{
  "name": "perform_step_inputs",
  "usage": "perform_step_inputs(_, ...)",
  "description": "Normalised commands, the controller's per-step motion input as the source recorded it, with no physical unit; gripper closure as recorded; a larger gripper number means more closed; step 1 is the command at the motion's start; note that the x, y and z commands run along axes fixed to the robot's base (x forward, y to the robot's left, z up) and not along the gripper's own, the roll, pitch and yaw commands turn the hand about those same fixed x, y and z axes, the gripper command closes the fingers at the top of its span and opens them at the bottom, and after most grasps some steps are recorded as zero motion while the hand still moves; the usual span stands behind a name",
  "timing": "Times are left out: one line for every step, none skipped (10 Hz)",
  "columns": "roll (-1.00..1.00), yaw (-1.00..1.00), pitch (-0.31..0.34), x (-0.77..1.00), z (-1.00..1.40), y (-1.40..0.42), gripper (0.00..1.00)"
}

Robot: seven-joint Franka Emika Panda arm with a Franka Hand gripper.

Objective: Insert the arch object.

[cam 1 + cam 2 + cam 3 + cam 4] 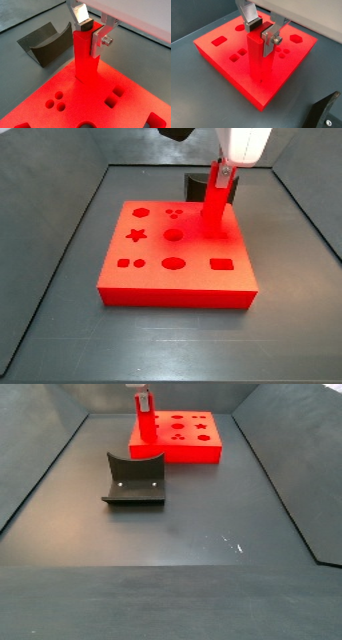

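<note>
My gripper (90, 31) is shut on the top of the arch object (87, 55), a long bright red bar that it holds upright. The silver fingers with dark pads clamp the bar's upper end in both wrist views (261, 32). The bar's lower end meets the top of the flat red board (231, 70) with shaped holes, near one corner. I cannot tell whether it sits in a hole. In a side view the bar (214, 208) stands at the board's (174, 278) far right, under the gripper (221, 173). In a side view the bar (140, 406) is far off.
The dark fixture (134, 479) with a curved notch stands on the grey floor apart from the board (187, 439). It also shows beside the board in the wrist views (43, 45) (328, 112) and behind the bar (198, 183). Dark walls enclose the floor.
</note>
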Motion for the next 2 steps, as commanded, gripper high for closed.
perform_step_inputs(0.0,0.0,0.0,0.0,-0.14,0.0,1.0)
perform_step_inputs(0.0,0.0,0.0,0.0,0.0,0.0,1.0)
